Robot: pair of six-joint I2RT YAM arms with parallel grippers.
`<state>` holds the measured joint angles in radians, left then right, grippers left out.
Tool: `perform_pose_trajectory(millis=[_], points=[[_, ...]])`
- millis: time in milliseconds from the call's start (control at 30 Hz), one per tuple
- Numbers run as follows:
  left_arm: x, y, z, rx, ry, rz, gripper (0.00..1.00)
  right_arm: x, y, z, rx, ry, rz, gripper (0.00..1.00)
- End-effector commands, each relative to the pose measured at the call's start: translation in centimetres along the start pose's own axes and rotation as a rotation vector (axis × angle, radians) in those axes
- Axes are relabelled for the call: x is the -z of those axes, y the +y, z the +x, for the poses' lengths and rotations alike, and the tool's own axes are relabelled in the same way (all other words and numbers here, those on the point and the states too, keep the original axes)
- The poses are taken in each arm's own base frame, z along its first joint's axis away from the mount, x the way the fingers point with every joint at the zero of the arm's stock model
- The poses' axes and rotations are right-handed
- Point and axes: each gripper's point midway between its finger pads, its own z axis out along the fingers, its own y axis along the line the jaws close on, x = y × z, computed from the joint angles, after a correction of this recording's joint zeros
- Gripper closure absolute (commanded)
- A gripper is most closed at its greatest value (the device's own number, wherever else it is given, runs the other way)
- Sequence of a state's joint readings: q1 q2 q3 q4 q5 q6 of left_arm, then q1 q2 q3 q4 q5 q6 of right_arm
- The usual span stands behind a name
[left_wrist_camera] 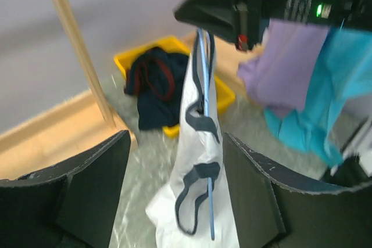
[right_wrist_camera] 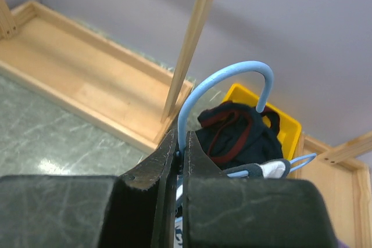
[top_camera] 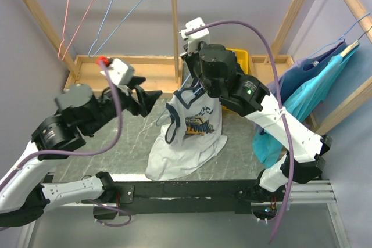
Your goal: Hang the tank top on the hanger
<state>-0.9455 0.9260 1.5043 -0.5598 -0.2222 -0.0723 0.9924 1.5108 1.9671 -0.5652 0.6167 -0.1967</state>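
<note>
The white tank top (top_camera: 189,135) with navy trim and a chest print hangs below my right gripper (top_camera: 195,56), its hem resting on the table. My right gripper (right_wrist_camera: 181,137) is shut on the neck of the light-blue wire hanger (right_wrist_camera: 226,76), whose hook curves up past the jaws. In the left wrist view the tank top (left_wrist_camera: 200,143) drapes on the hanger's blue wire (left_wrist_camera: 209,201), one shoulder strap looped round it. My left gripper (top_camera: 148,98) is open and empty, just left of the tank top, with the cloth seen between its fingers (left_wrist_camera: 87,184).
A yellow bin (right_wrist_camera: 279,123) with a dark navy garment (left_wrist_camera: 154,82) stands behind. A pink hanger (top_camera: 72,10) and a second blue hanger (top_camera: 119,10) hang on the wooden rail at the back left. Teal and purple shirts (top_camera: 302,94) hang at the right. A wooden post (left_wrist_camera: 78,50) stands near.
</note>
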Motion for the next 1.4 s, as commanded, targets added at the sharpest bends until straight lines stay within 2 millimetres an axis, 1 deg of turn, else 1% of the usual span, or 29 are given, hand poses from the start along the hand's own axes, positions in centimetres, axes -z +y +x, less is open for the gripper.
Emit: perform_pose_trajectory(millis=[0, 33, 100, 133, 200, 233, 333, 600, 733, 767, 833, 867, 900, 1033, 1133, 1200, 1267, 1300, 1333, 1367], points=[[-0.6, -1.0, 4.1, -0.006, 0.154, 0.048, 0.31, 1.2, -0.8, -2.1, -0.111, -0.076, 0.007, 1.00], [-0.7, -1.1, 4.9, 0.000, 0.180, 0.050, 0.31, 1.1, -0.7, -1.9, -0.112, -0.073, 0.008, 1.00], [-0.8, -1.6, 5.8, 0.010, 0.204, 0.072, 0.32, 1.0, -0.4, -1.6, -0.118, -0.067, 0.007, 1.00], [-1.0, -1.7, 6.6, 0.016, 0.218, 0.076, 0.32, 0.9, -0.3, -1.4, -0.119, -0.065, 0.007, 1.00], [-1.3, -2.2, 6.9, 0.033, 0.216, 0.096, 0.32, 0.8, -0.2, -1.2, -0.119, -0.060, 0.007, 1.00], [-1.4, -2.4, 7.6, 0.039, 0.231, 0.100, 0.32, 0.5, 0.0, -1.0, -0.113, -0.053, 0.007, 1.00], [-2.1, -2.2, 8.7, 0.040, 0.258, 0.083, 0.32, 0.4, 0.1, -1.0, -0.113, -0.049, 0.006, 1.00], [-3.4, -1.9, 10.3, 0.021, 0.279, 0.052, 0.33, 0.2, 0.4, -0.9, -0.118, -0.044, -0.004, 1.00], [-4.1, -1.6, 10.7, 0.012, 0.278, 0.030, 0.37, 0.2, 0.5, -0.9, -0.119, -0.045, -0.009, 1.00], [-4.3, -1.3, 10.8, 0.012, 0.275, 0.017, 0.40, 0.2, 0.5, -0.9, -0.119, -0.045, -0.009, 1.00], [-4.3, -1.5, 11.1, 0.013, 0.275, 0.022, 0.41, 0.2, 0.6, -0.8, -0.112, -0.040, -0.011, 1.00], [-4.5, -1.7, 11.1, 0.016, 0.270, 0.033, 0.43, 0.2, 0.5, -0.9, -0.113, -0.041, -0.008, 1.00], [-4.5, -1.8, 11.4, 0.016, 0.278, 0.037, 0.44, 0.2, 0.4, -0.9, -0.112, -0.041, -0.004, 1.00], [-4.9, -1.6, 12.0, 0.016, 0.286, 0.027, 0.46, 0.1, 0.5, -0.8, -0.112, -0.041, -0.004, 1.00], [-4.9, -1.7, 11.8, 0.020, 0.273, 0.031, 0.52, 0.2, 0.5, -0.8, -0.112, -0.040, -0.006, 1.00], [-4.9, -1.7, 11.7, 0.018, 0.272, 0.030, 0.60, 0.2, 0.4, -0.8, -0.111, -0.039, -0.003, 1.00], [-5.0, -1.6, 11.9, 0.013, 0.279, 0.025, 0.64, 0.2, 0.4, -0.7, -0.110, -0.039, 0.000, 1.00], [-5.0, -1.5, 11.9, 0.011, 0.280, 0.022, 0.69, 0.2, 0.4, -0.7, -0.109, -0.038, -0.002, 1.00], [-5.0, -1.4, 11.9, 0.010, 0.279, 0.018, 0.79, 0.3, 0.3, -0.8, -0.111, -0.041, 0.000, 1.00], [-5.1, -1.4, 11.8, 0.011, 0.275, 0.017, 0.84, 0.2, 0.4, -0.7, -0.111, -0.039, -0.002, 1.00]])
